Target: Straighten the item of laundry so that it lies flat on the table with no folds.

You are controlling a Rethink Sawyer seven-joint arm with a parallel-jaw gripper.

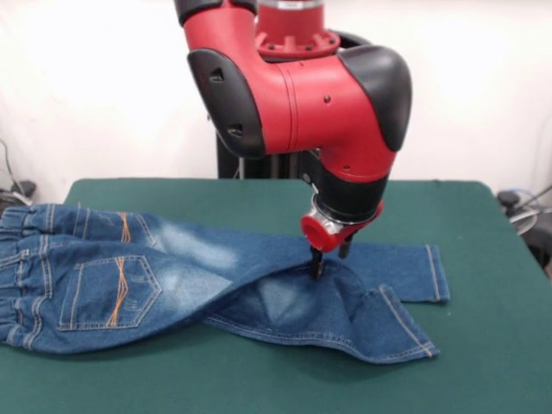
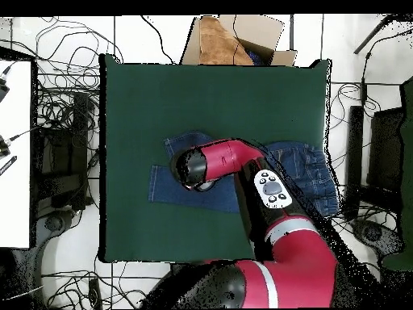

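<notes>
With one fingertip pressed into the denim where the jeans [image 1: 216,285] fold at frame centre, the gripper [image 1: 330,257] looks open, not closed on cloth; once it is closed, the crossed nearer leg should be drawn slowly toward the lower right across the table [image 1: 483,362], low and without snatching.

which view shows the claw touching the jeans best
The front view. There the claw comes down onto the jeans where the two legs cross, with one tip in the denim. In the overhead view the arm covers the claw, and only parts of the jeans show on the table.
</notes>
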